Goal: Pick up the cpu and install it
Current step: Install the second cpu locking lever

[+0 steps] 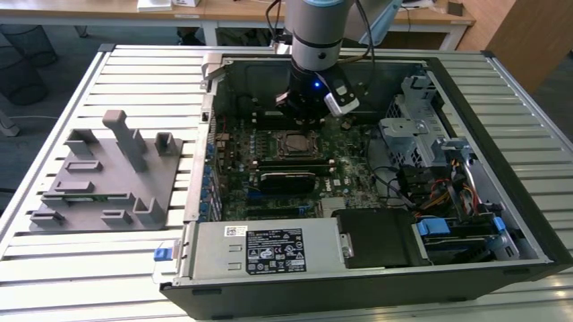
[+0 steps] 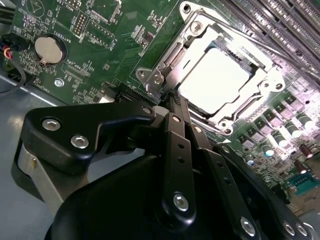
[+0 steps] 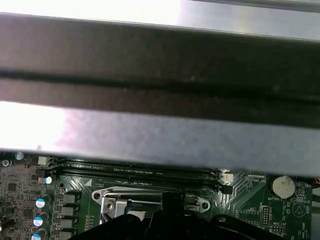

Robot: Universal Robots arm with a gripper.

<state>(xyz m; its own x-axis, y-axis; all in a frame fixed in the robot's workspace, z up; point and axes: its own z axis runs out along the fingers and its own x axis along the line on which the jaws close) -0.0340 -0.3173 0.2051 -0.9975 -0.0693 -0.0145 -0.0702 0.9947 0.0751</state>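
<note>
Silver-grey metal is shining in the second wrist view: the cpu [image 2: 214,80] is lying flat inside the socket frame [image 2: 265,75] on the green motherboard [image 2: 107,37], and the frame's edges are surrounding it on all sides. I am seeing the gripper [image 2: 172,102] with its black jaws pressed together into one narrow tip, holding nothing, and this tip is standing just beside the corner of the frame, near the hinge. I cannot tell if it is touching the metal there. A round coin battery [image 2: 50,48] is sitting well apart from the socket, with small connectors around it.

In the exterior view the arm [image 1: 318,33] is reaching down into the open computer case [image 1: 528,221], and the gripper [image 1: 306,115] is hanging just above the socket [image 1: 297,143]. The room here is narrow: the case's back wall is near behind the arm, a metal drive cage [image 1: 417,127] with cables is standing toward the exterior view's right, and a black heatsink block [image 1: 286,180] is lying on the board just in front of the socket. Toward the exterior view's left, outside the case wall, a grey plastic fixture [image 1: 103,178] is resting on the slatted tabletop [image 1: 107,268], well apart.

In the first wrist view the memory slots [image 3: 135,172] are running along one edge of the socket frame [image 3: 150,197], very near to it.
</note>
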